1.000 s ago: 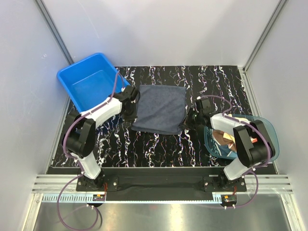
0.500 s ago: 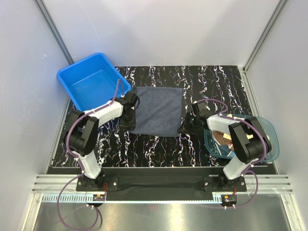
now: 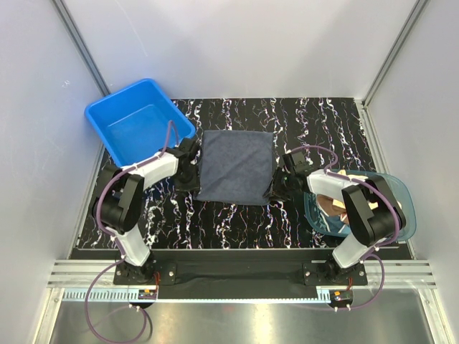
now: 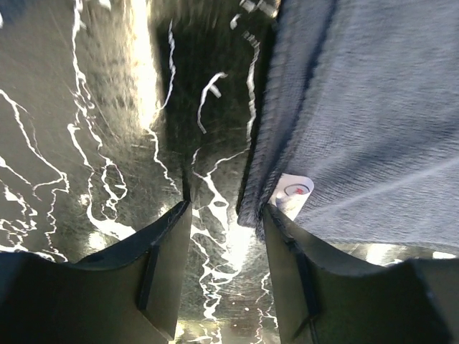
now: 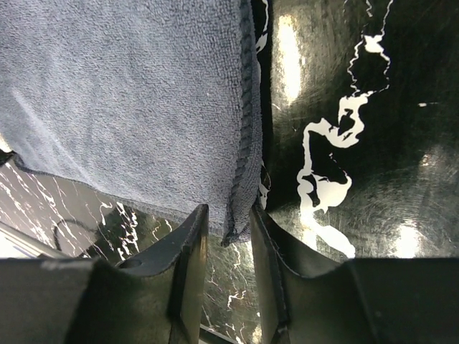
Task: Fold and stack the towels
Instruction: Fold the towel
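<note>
A dark navy-grey towel (image 3: 237,165) lies spread flat on the black marbled table. My left gripper (image 3: 190,179) is low at its near-left corner, jaws open. In the left wrist view most of the towel (image 4: 358,129) and its white tag (image 4: 292,192) lie just beyond the right finger, and the towel's corner edge lies in the gap of the left gripper (image 4: 226,215). My right gripper (image 3: 276,190) is at the near-right corner. In the right wrist view the towel (image 5: 129,93) has its hemmed corner hanging loose between the parted jaws of the right gripper (image 5: 229,215). More towels, a brown one (image 3: 333,206) among them, lie in the teal bowl.
A blue plastic tub (image 3: 133,122) stands at the back left, close behind the left arm. The translucent teal bowl (image 3: 401,208) sits at the right edge under the right arm's elbow. Grey walls enclose the table on three sides.
Both grippers have opened and let go of the towel's near corners. The towel, earlier held up and bulging forward, now lies flat and square.
</note>
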{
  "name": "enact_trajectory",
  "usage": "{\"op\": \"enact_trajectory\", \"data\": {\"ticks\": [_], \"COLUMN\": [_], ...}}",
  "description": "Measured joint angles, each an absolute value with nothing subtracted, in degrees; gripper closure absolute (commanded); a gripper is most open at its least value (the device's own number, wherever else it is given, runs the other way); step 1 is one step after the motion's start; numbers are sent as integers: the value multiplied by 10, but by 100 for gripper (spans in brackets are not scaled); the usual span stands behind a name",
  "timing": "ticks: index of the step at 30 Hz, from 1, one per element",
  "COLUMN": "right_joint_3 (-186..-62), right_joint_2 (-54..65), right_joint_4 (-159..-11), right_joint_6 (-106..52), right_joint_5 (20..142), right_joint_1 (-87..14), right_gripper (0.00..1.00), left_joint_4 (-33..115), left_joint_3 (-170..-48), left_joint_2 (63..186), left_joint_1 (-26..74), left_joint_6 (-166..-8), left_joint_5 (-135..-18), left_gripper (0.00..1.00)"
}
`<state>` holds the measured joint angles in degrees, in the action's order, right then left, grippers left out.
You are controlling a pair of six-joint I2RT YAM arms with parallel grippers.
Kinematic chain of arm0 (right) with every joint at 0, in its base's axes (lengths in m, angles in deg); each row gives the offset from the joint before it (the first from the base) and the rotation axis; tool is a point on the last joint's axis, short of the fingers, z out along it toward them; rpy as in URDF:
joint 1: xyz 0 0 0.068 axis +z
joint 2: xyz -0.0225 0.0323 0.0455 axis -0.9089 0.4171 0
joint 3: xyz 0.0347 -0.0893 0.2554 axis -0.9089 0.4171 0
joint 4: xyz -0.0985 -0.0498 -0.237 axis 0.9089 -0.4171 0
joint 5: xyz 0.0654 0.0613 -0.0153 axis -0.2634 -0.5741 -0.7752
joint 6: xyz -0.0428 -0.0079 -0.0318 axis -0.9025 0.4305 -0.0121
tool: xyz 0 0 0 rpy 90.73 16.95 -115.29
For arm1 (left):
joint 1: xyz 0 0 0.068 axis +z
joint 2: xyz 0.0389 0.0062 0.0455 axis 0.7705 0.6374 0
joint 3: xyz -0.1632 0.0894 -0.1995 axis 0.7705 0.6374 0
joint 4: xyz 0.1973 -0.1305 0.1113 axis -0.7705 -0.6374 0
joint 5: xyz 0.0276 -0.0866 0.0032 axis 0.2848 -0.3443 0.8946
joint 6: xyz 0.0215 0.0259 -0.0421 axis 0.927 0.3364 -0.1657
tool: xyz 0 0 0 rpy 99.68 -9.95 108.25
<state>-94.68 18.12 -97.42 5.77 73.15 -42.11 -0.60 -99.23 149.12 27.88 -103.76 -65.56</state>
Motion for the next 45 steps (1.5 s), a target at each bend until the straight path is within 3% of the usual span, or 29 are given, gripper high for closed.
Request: {"op": "enact_trajectory", "data": {"ticks": [5,8,9,12,15,16,20,28,39,45], "right_joint_3": [-947,-948,-950,-958,-961,-961,-960,-954,-930,-922], "right_joint_2": [171,157,151,132,127,127,128,154,155,155], "right_joint_4": [-991,-1016,-1026,-1049,-1053,-1055,-1054,-1039,-992,-973], "right_joint_6": [52,47,46,41,39,39,40,46,71,85], "right_joint_5": [736,746,749,761,766,768,773,774,755,744], "right_joint_1": [-420,-420,-420,-420,-420,-420,-420,-420,-420,-420], "right_gripper": [62,62,62,62,62,62,62,61,58,57], "left_joint_4": [5,14,16,22,25,25,24,17,27,33], "left_joint_3": [-977,-972,-971,-970,-970,-970,-970,-977,-977,-977], "left_joint_2": [1488,1484,1484,1484,1484,1484,1482,1481,1482,1489], "left_joint_1": [285,288,289,290,291,291,291,291,291,291], "left_joint_6": [-1039,-1042,-1043,-1046,-1046,-1046,-1047,-1048,-1048,-1049], "left_joint_5": [-681,-693,-696,-705,-710,-710,-711,-711,-726,-737], "left_gripper": [57,67,75,80,76,65,55,48,45,61]}}
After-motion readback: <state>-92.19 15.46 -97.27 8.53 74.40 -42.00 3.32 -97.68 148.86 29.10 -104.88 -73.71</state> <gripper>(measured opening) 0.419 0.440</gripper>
